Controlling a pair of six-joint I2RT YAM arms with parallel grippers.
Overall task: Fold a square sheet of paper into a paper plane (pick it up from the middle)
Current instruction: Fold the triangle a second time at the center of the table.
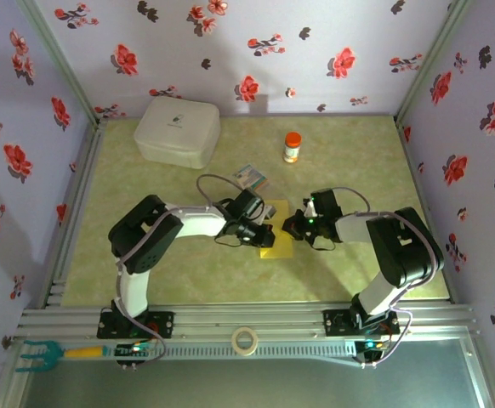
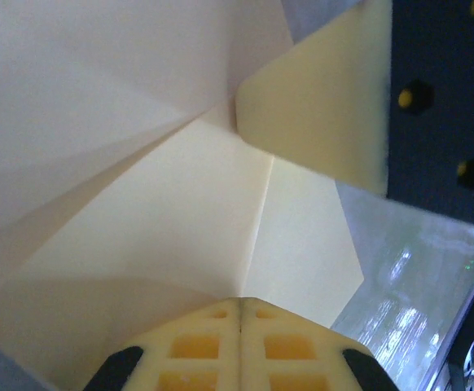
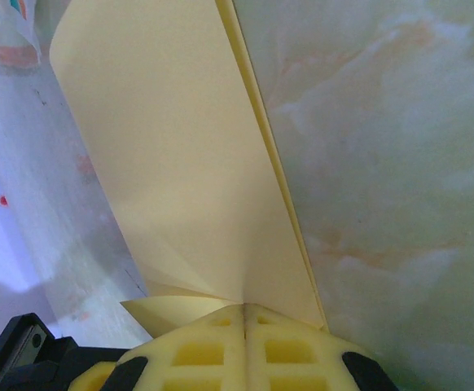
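On your green table (image 1: 188, 272), well in front of the white box (image 1: 177, 130), you have the partly folded yellow sheet of paper (image 1: 278, 245) at the middle, your left gripper (image 2: 239, 305) and right gripper (image 3: 243, 309) both pinched closed on it.

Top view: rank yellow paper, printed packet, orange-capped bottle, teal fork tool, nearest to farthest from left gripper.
From the left gripper:
1. yellow paper, pinched in its jaws, mid-table.
2. printed packet, just behind it.
3. orange-capped bottle, farther back, to the right.
4. teal fork tool, on the front-left rail.
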